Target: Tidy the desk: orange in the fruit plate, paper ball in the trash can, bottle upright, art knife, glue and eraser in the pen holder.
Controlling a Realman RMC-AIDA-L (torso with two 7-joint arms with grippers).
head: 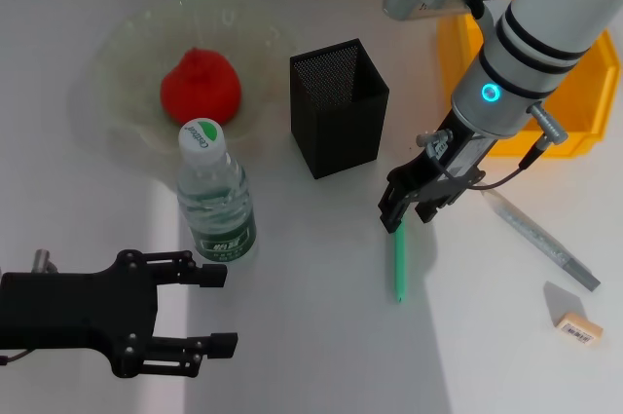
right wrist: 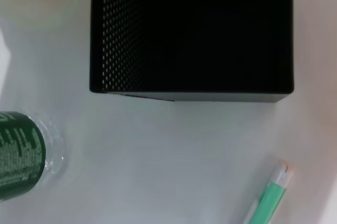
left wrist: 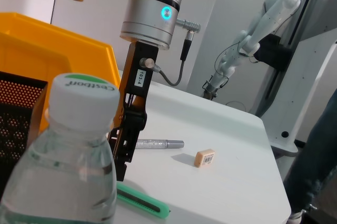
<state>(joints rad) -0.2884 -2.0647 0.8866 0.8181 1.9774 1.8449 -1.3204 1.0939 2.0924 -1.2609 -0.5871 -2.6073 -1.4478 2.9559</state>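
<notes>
A red-orange fruit (head: 200, 85) lies in the glass fruit plate (head: 117, 54). The water bottle (head: 216, 195) stands upright, close in the left wrist view (left wrist: 68, 171). The black mesh pen holder (head: 339, 107) stands mid-table. A green art knife (head: 398, 263) lies flat; my right gripper (head: 411, 211) hovers open over its far end, and shows in the left wrist view (left wrist: 125, 153). The grey glue stick (head: 540, 239) and the eraser (head: 574, 321) lie to the right. My left gripper (head: 224, 310) is open and empty in front of the bottle. No paper ball is in view.
A yellow bin (head: 584, 131) stands at the back right behind the right arm. The right wrist view shows the pen holder (right wrist: 189, 29), the bottle (right wrist: 21, 155) and the knife (right wrist: 268, 200). Another robot (left wrist: 263, 29) stands beyond the table.
</notes>
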